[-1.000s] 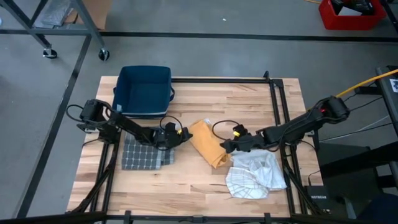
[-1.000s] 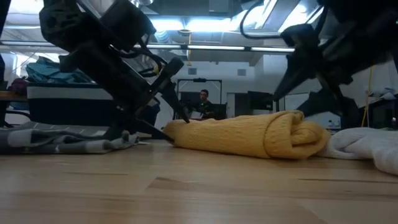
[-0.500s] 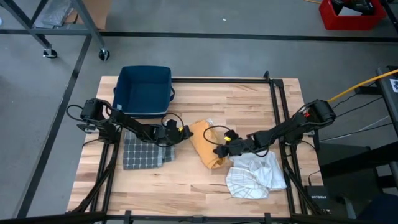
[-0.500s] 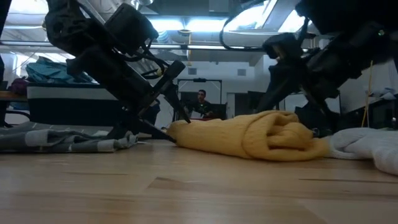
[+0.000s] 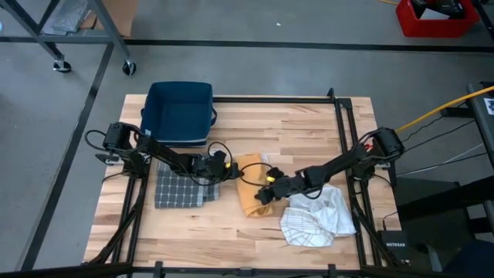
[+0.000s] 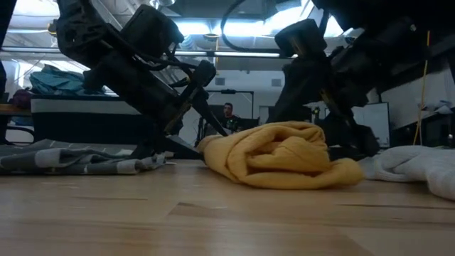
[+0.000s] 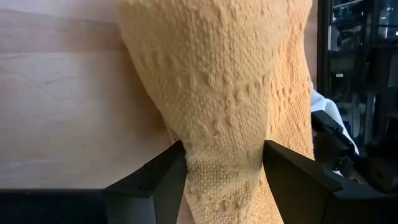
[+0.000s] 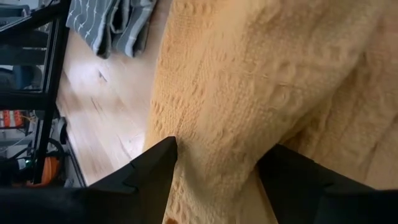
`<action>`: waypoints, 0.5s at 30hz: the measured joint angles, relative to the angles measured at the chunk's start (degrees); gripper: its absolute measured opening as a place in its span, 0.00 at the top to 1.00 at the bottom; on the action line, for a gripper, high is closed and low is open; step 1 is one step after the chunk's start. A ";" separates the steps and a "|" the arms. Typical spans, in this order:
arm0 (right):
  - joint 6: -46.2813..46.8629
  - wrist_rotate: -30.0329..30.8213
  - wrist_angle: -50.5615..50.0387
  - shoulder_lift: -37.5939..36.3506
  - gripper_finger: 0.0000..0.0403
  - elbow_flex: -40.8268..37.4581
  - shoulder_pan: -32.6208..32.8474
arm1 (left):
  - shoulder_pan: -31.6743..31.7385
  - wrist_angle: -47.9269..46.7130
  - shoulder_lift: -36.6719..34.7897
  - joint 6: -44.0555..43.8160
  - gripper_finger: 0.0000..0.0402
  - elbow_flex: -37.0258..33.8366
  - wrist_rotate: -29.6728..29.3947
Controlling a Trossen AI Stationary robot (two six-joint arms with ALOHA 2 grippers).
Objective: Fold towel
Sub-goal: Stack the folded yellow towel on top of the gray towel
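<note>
A knitted yellow towel point(image 5: 248, 181) lies folded in a long strip at the middle of the table. My left gripper point(image 5: 228, 168) stands at the towel's far left end, jaws open, with a fold of towel between its fingers point(image 7: 225, 180). At the towel's near right end is my right gripper point(image 5: 261, 194), also open. It straddles a thick fold point(image 8: 217, 180). My left gripper has the towel's far left end point(image 7: 224, 158) between its open fingers point(image 7: 161, 180), and the cloth fills the gap and touches both. It comes slanting down from the table's left. That end rests on the table. My right gripper straddles a thick, several-layered fold at the towel's near end point(image 8: 214, 149), and the cloth touches the inner sides of both fingers point(image 8: 149, 168). It comes slanting down from the table's right. The fold rests on the table, up against the fingers.
A grey checked cloth point(image 5: 179, 188) lies folded at the left, under the left arm. A white cloth point(image 5: 316, 216) lies crumpled at the near right. A dark blue bin point(image 5: 179, 112) stands at the far left. A black frame runs round the table.
My right gripper has gone toward the table's left edge and a little down, against the towel. The towel's near end has been shoved left with it and has swung round toward the near side. The far end at my left gripper has stayed. My left gripper has rolled a little in place.
</note>
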 joint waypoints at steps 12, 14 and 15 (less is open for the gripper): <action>-3.16 0.11 0.56 1.03 0.44 1.03 -0.01 | -0.13 -0.28 0.02 10.65 0.71 -0.07 0.38; -5.21 0.42 1.72 1.03 0.44 1.01 0.02 | -0.13 0.03 0.02 11.72 0.81 -0.09 0.34; -6.20 0.44 2.57 1.03 0.44 1.01 0.02 | -0.13 0.14 0.02 11.84 0.87 -0.09 0.34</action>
